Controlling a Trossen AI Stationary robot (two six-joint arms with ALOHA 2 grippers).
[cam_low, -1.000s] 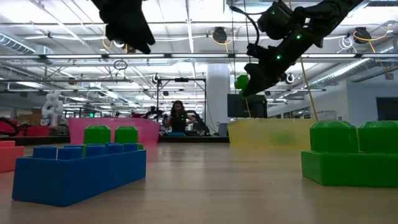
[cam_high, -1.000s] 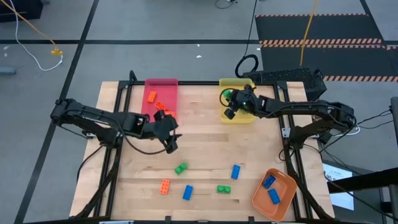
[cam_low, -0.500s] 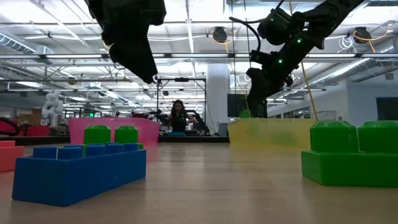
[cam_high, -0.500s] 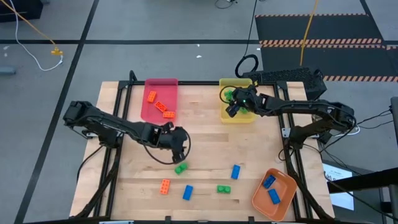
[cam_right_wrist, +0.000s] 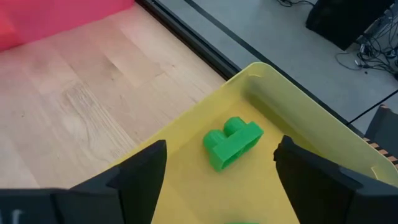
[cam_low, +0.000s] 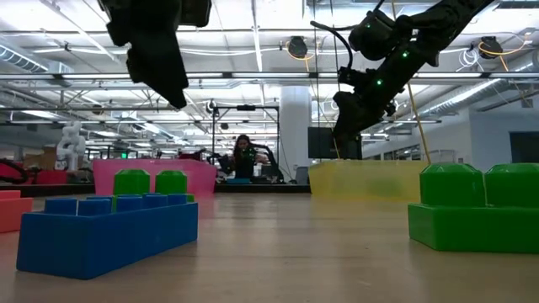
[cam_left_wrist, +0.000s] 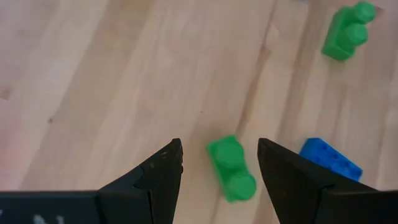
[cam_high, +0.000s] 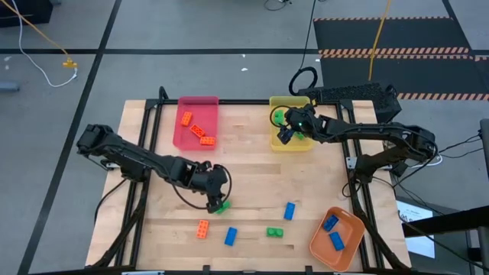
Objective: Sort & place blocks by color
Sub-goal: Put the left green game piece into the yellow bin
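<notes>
My left gripper [cam_high: 216, 189] [cam_left_wrist: 217, 149] hangs open well above a green block [cam_high: 222, 206] [cam_left_wrist: 231, 169] that lies on the wood, one finger to each side, touching nothing. My right gripper [cam_high: 286, 133] [cam_right_wrist: 221, 144] is open above the yellow tray [cam_high: 293, 142]. A green block [cam_right_wrist: 232, 143] lies on the floor of that tray [cam_right_wrist: 186, 134]. Loose on the table are an orange block [cam_high: 202, 228], two blue blocks [cam_high: 230, 236] [cam_high: 289, 211] and another green one [cam_high: 274, 231]. In the low view my left gripper [cam_low: 160, 59] and my right gripper [cam_low: 358, 97] are both raised.
The pink tray [cam_high: 183, 134] at the far left holds three orange blocks [cam_high: 197, 130]. The orange tray [cam_high: 345, 223] at the near right corner holds two blue blocks [cam_high: 331, 229]. Bare wood lies between the pink and yellow trays. A cable and a dark mat lie beyond the far edge.
My left gripper has moved from the pink tray's near end toward the table's near edge and a little right, coming down over the green block. The green block seen at my right gripper's fingers a second ago is no longer there; that gripper has shifted slightly toward the far edge.
</notes>
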